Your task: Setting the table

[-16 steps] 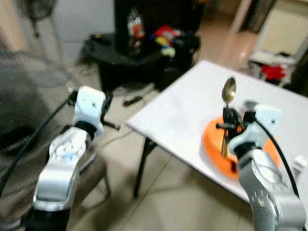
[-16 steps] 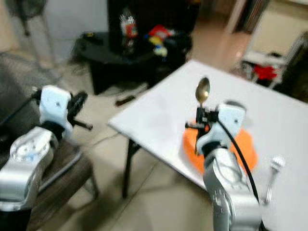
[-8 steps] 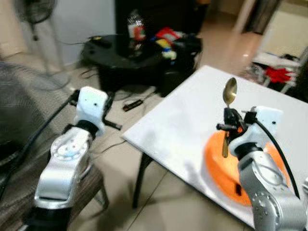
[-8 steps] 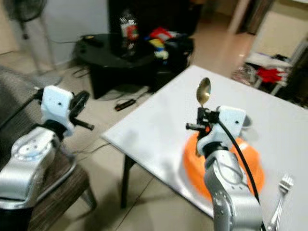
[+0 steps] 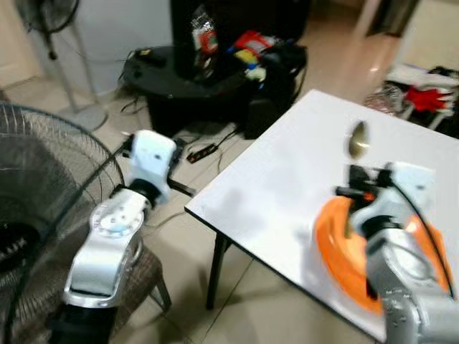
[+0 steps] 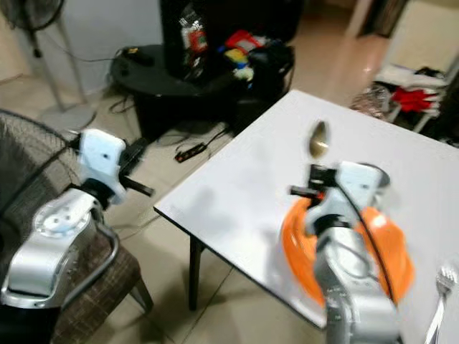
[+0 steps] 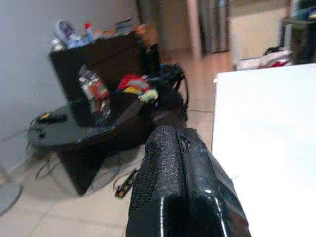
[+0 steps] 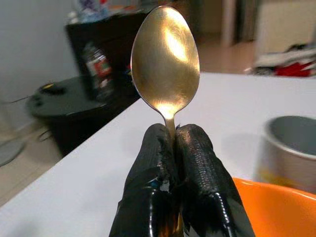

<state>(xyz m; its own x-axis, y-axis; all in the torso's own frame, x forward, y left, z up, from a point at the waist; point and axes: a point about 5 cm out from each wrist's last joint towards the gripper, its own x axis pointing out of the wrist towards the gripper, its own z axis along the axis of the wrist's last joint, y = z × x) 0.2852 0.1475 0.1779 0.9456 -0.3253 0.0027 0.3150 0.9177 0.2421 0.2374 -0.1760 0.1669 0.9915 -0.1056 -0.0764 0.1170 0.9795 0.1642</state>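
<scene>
Plate (image 6: pixel 387 247) near the table's (image 6: pixel 244 179) front edge, cup (image 8: pixel 291 148) behind it, fork (image 6: pixel 439 304) to its right, my spoon (image 8: pixel 165 59) upright above the plate's left rim.

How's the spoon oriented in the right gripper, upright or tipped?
Upright. The right gripper is shut on the spoon at its neck, with the bowl pointing straight up and the handle running down between the fingers, above the orange plate.

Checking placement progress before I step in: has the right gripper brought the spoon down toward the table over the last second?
Not clearly. The right gripper holds the spoon upright above the orange plate, as before; the camera itself shifted.
</scene>
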